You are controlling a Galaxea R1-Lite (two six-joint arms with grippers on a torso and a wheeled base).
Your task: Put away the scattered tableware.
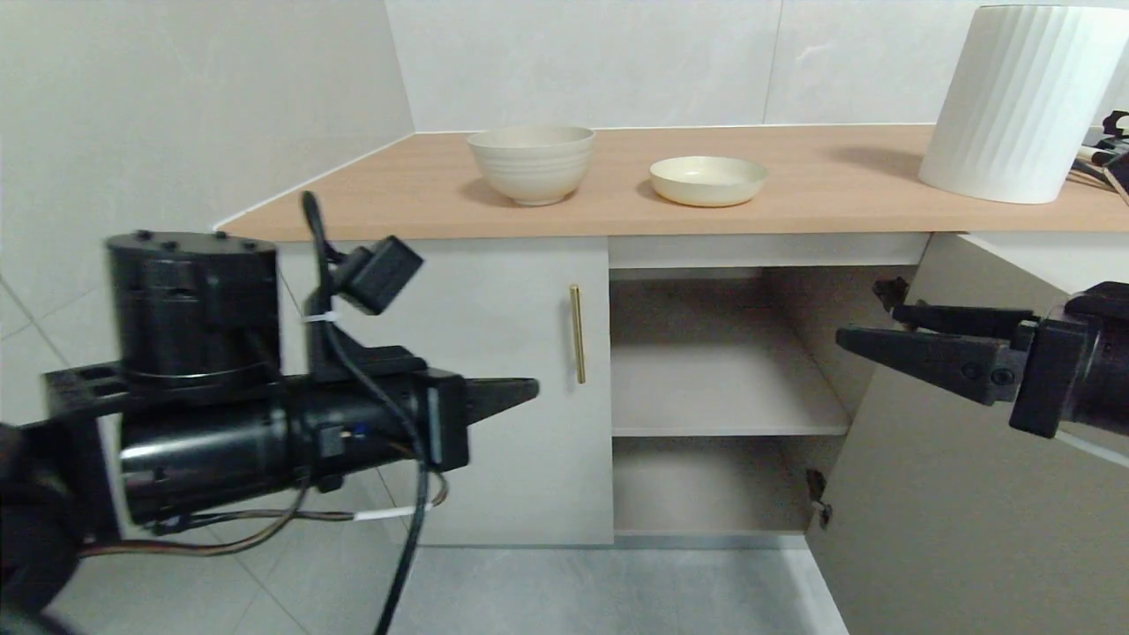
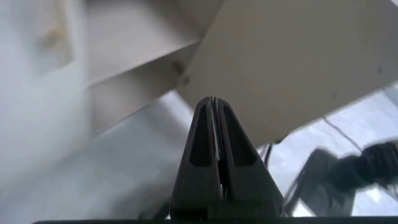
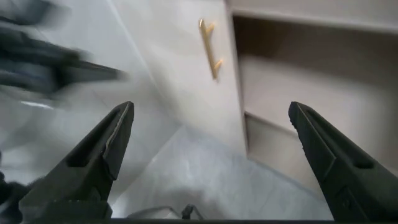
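A cream ribbed bowl (image 1: 532,162) and a shallow cream dish (image 1: 708,180) sit on the wooden countertop (image 1: 829,190), above the cabinet. My left gripper (image 1: 529,389) is shut with nothing in it, held in front of the closed left cabinet door, well below the bowl; its pressed-together fingers (image 2: 212,134) point toward the open door. My right gripper (image 1: 860,328) is open and empty, at shelf height beside the open right door; its fingers (image 3: 109,149) are spread wide.
The cabinet's right door (image 1: 953,494) stands swung open, showing bare shelves (image 1: 719,388). The left door (image 1: 494,353) is closed, with a brass handle (image 1: 577,333). A tall white ribbed container (image 1: 1023,101) stands at the counter's right end. Tiled floor lies below.
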